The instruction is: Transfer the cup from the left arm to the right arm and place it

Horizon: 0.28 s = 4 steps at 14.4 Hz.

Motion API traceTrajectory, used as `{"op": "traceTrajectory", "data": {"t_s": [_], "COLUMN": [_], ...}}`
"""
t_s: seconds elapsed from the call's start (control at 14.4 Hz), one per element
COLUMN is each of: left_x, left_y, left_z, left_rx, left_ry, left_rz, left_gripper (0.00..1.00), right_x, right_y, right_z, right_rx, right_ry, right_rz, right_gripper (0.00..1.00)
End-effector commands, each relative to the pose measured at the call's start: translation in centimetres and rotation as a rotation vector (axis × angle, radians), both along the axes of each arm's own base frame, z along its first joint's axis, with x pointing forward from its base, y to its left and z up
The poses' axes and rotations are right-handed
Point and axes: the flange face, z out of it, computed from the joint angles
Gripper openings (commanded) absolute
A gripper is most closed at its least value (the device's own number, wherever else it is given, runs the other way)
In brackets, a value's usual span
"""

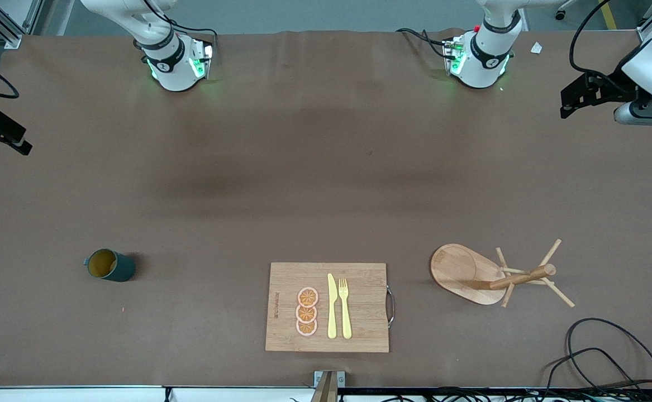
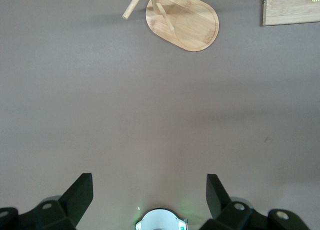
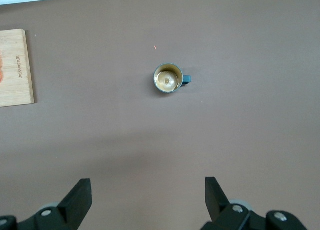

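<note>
Brown matting covers the table, and the cup, a dark teal-green mug with a yellowish-tan inside, stands upright on it toward the right arm's end, well apart from both grippers. In the right wrist view the cup shows from above, its small handle sticking out to one side and nothing touching it.

Toward the middle of the table's near edge lies a bamboo cutting board with a metal handle on the side toward the left arm's end. On it rest 3 orange slices in a row, with a yellow knife and a yellow fork side by side just beside them.

A wooden mug tree on an oval base stands toward the left arm's end, near the board but not touching it.

The left gripper hangs high over bare table at the left arm's end, jaws spread as wide as they go, holding nothing. The right gripper hangs high over bare table at the right arm's end, jaws equally wide apart and empty. Both arms wait.
</note>
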Motion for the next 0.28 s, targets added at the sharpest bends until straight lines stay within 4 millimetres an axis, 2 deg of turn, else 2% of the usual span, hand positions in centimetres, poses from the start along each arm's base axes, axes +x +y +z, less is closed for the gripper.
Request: {"op": "traceTrajectory", "data": {"t_s": [0.0,0.21], "left_x": [-0.19,-0.2], "left_y": [-0.22,-0.31], "left_z": [0.49,0.42], "left_rx": [-0.003,-0.005], "left_ry": [-0.013,-0.011], "left_rz": [-0.009,-0.011], "left_gripper": [1.0,1.0], "right_x": [-1.01,-0.99], "right_y": [-0.04,-0.04], "right_z": [0.13,0.15], "right_rx": [-0.019,-0.019], "right_ry": [0.004,0.003], "right_rz": [0.012,0.012], "right_gripper": [1.0,1.0]}}
